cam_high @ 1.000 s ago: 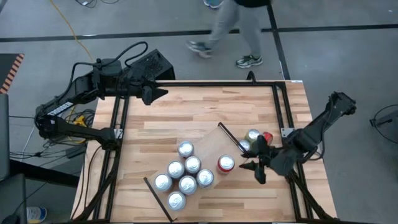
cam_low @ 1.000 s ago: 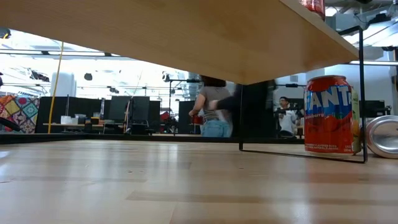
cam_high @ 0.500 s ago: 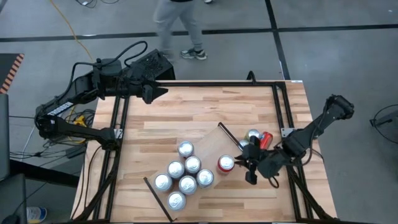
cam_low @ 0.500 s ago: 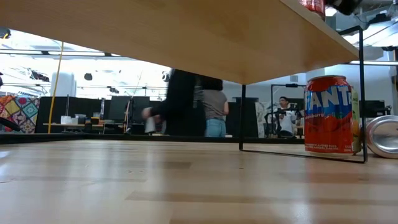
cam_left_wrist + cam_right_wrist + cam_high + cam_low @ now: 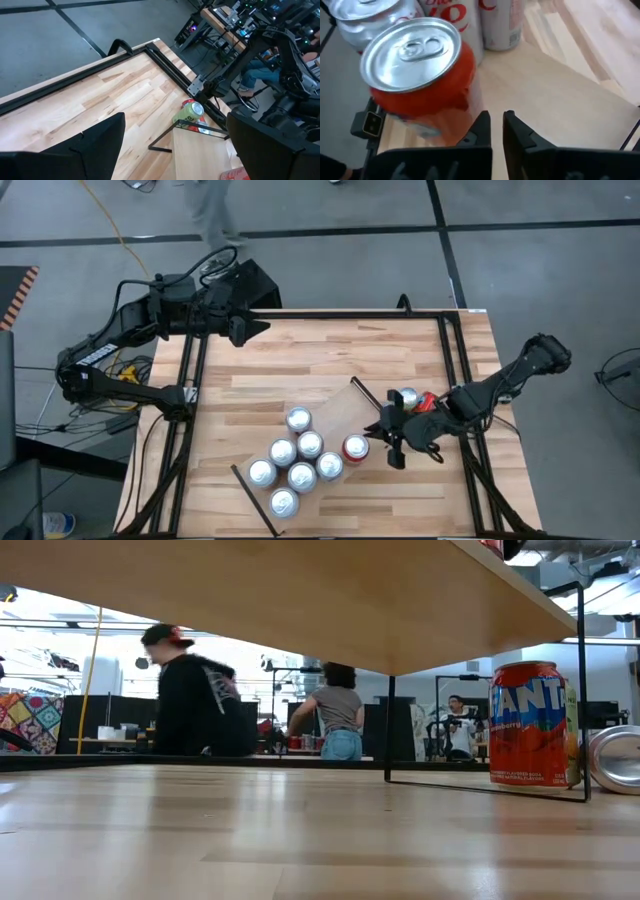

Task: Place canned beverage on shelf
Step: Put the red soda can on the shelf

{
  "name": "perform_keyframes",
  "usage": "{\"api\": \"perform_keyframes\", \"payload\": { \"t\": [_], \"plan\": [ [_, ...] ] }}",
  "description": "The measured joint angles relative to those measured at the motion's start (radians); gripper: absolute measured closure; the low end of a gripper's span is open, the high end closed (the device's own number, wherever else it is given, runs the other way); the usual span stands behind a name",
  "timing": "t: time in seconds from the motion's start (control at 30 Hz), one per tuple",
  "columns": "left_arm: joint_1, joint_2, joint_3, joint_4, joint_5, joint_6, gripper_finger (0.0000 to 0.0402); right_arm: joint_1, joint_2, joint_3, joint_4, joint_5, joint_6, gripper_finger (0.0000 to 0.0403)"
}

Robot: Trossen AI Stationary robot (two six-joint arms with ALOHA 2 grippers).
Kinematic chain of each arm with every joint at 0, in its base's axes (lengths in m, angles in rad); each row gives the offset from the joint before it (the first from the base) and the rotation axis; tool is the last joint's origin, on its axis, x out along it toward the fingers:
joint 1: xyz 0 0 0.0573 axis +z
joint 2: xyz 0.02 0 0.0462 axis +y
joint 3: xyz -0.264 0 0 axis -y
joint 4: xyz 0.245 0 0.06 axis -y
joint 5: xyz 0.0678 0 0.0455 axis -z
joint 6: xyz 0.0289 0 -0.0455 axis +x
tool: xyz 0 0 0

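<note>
Count, high view: eight cans upright on the shelf (image 5: 338,416), seven silver-topped ones (image 5: 302,476) bunched at centre-bottom of the frame, plus one red can (image 5: 355,447) at the board's right edge, just beside the cluster. Three more cans off the shelf on the butcher-block tabletop (image 5: 300,360), right of centre: two upright (image 5: 407,397), one red and on its side (image 5: 428,401), touching or nearly so. Two arms. Left gripper (image 5: 250,328) waits at upper left over the table's far edge, its fingers (image 5: 100,140) spread wide with nothing between. Right gripper (image 5: 388,442) sits just right of the red can; in its wrist view the fingers (image 5: 481,125) are drawn almost together on nothing, and the red can (image 5: 420,75) stands free beside them on the pale board. Lettering: low view reads "FANT" in white on an orange-red can (image 5: 527,723) standing on the tabletop at right, a fallen can's silver end (image 5: 615,758) beside it; the silver cans (image 5: 497,22) carry red script, cropped, unreadable. Three people in the low view's background. Against a second ago: right gripper has shifted left and narrowed its fingers; the red can sits slightly further left, closer to the silver group; a person in black (image 5: 195,705) now shows at left of the low view
</note>
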Motion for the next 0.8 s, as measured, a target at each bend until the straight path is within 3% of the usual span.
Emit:
{"api": "perform_keyframes", "payload": {
  "t": [0.23,0.6,0.8],
  "plan": [
    [0.0,0.0,0.0,-0.015,0.0,0.0,0.0069,-0.033,-0.002,0.003,0.003,-0.018,0.01,0.0382],
    [0.0,0.0,0.0,-0.023,0.0,0.007,0.0069,0.177,0.005,0.014,-0.046,-0.013,0.299,0.0403],
    [0.0,0.0,0.0,-0.024,-0.018,0.008,0.0069,0.2,0.036,0.013,-0.004,0.015,0.282,0.0403]
  ]
}}
